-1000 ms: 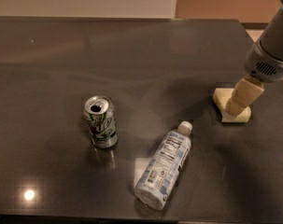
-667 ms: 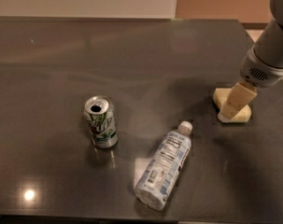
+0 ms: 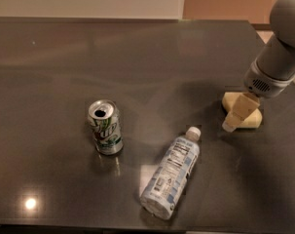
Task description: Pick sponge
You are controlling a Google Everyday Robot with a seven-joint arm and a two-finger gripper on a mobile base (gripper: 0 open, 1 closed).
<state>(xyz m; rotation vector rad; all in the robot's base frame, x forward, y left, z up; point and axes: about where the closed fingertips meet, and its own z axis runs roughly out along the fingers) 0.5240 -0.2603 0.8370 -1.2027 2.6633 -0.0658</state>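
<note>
The sponge [image 3: 230,101] is a small pale yellow foam block lying flat on the dark table [image 3: 152,67] at the right side. My gripper [image 3: 233,120] comes down from the grey arm [image 3: 278,57] at the upper right. It sits right over the sponge, covers its middle, and its tip reaches the sponge's front left edge. Whether it touches the sponge does not show.
A clear water bottle [image 3: 170,177] with a white cap lies on its side at front centre, left of the sponge. An open green soda can [image 3: 104,126] stands upright further left. The table's right edge runs close behind the sponge.
My gripper has shifted slightly down and to the left over the sponge. The sponge, bottle and can have not moved.
</note>
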